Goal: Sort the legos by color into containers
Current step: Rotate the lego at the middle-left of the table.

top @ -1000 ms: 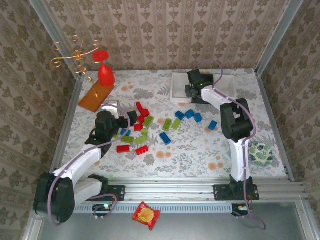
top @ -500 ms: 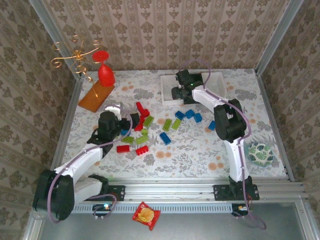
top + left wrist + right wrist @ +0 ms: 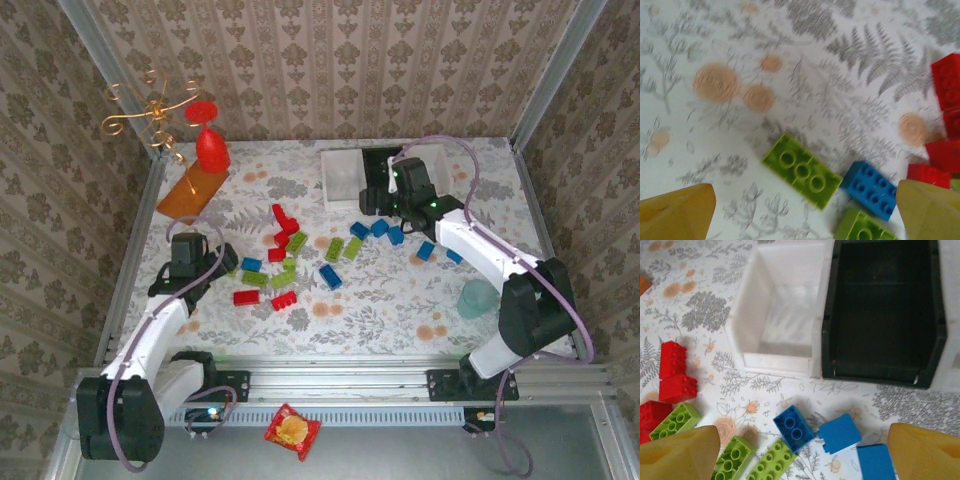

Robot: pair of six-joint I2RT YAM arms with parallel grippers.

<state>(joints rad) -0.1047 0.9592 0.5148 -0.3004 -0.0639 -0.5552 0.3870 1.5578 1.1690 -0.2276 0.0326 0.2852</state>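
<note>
Lying before two containers (image 3: 777, 361), white and black: three blue legos (image 3: 793, 423).

Overhead, the right arm (image 3: 478, 250) is blocking much of the black bin (image 3: 373, 163). At the left wrist, red bricks (image 3: 946, 82) run off the frame edge, and a green brick (image 3: 860, 231) is clipped too.
</note>
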